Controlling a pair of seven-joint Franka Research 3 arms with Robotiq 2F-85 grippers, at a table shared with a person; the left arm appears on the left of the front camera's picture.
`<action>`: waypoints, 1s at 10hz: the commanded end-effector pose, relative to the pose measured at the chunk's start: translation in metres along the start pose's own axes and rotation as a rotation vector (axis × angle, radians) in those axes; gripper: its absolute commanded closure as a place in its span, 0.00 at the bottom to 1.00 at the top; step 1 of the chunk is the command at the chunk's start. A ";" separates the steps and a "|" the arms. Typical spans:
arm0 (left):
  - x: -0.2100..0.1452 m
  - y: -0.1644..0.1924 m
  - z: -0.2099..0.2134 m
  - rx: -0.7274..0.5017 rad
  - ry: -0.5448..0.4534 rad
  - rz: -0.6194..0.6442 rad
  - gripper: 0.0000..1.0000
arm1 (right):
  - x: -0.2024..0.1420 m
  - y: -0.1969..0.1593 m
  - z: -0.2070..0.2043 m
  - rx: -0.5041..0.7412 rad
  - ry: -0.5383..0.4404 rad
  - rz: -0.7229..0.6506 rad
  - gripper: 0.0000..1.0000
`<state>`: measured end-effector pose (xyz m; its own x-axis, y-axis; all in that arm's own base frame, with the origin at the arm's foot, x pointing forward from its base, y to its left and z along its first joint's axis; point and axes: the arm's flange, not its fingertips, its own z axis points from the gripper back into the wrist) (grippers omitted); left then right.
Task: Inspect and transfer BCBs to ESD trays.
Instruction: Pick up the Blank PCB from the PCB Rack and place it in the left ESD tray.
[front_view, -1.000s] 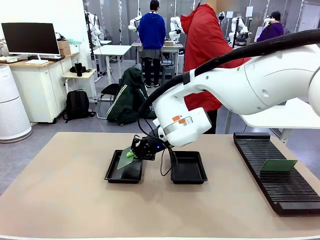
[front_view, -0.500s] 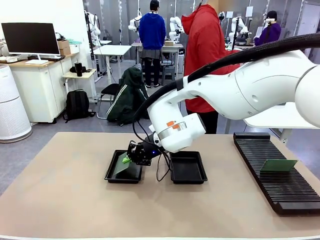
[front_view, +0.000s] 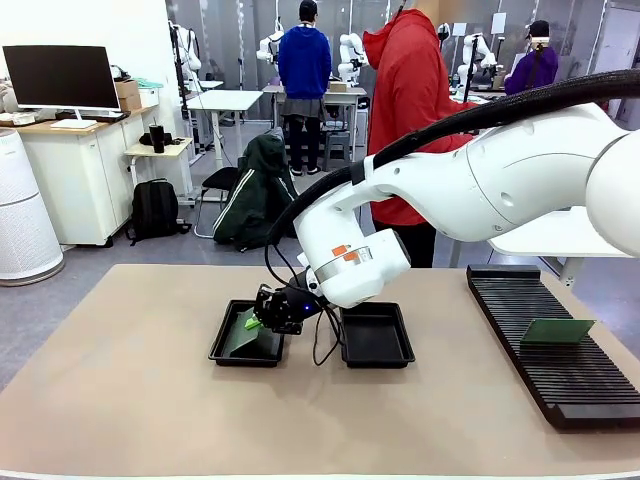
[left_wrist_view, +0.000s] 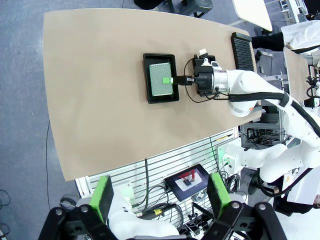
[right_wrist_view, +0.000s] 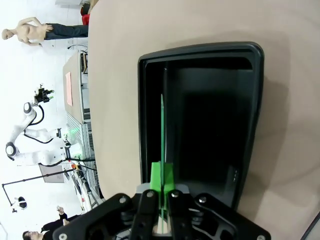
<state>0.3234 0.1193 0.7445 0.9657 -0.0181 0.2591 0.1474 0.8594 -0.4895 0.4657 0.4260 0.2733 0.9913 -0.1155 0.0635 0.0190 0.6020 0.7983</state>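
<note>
A tan table holds two black ESD trays side by side. The left ESD tray (front_view: 222, 352) is the reference point here.

The white right arm reaches across the table, and the right gripper (front_view: 256, 322) hangs just over that tray's edge, on the side facing the right ESD tray (front_view: 377, 362). Its green-padded fingers are clenched on a green BCB (front_view: 240, 336), pinching the middle of one long edge.

The board's long axis runs along the tray's long axis, from the robot's side of the table toward the far side. It is tilted: the gripped long edge is raised, and the opposite long edge slopes down inside the tray's rim. Whether that low edge touches the floor cannot be told.

From above, the board (left_wrist_view: 153, 80) sits squarely within the tray's outline (left_wrist_view: 148, 97). In the right wrist view it shows edge-on as a thin green line (right_wrist_view: 162, 130) between the closed fingers, over the tray's dark floor.

The left gripper (left_wrist_view: 161, 196) is high above the table, jaws released and spread wide, holding nothing.

Well to the right of the tray lies a long black slotted rack (front_view: 555, 380) with another green board (front_view: 557, 331) standing in it. A person in a red hooded top (front_view: 410, 90) stands beyond the tray, at the table's far side.
</note>
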 end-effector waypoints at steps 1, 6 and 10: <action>-0.001 0.000 -0.001 -0.008 -0.002 0.002 0.00 | 0.001 0.003 0.002 0.004 -0.004 0.003 0.97; -0.001 0.000 -0.001 -0.008 -0.002 0.002 0.00 | 0.002 0.007 -0.002 -0.032 0.028 -0.014 0.97; -0.001 0.000 -0.001 -0.008 -0.002 0.002 0.00 | 0.006 0.012 -0.007 -0.045 0.034 -0.032 0.85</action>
<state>0.3234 0.1193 0.7445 0.9657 -0.0181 0.2591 0.1474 0.8594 -0.4895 0.4659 0.4291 0.2742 0.9935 -0.1083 0.0347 0.0409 0.6253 0.7793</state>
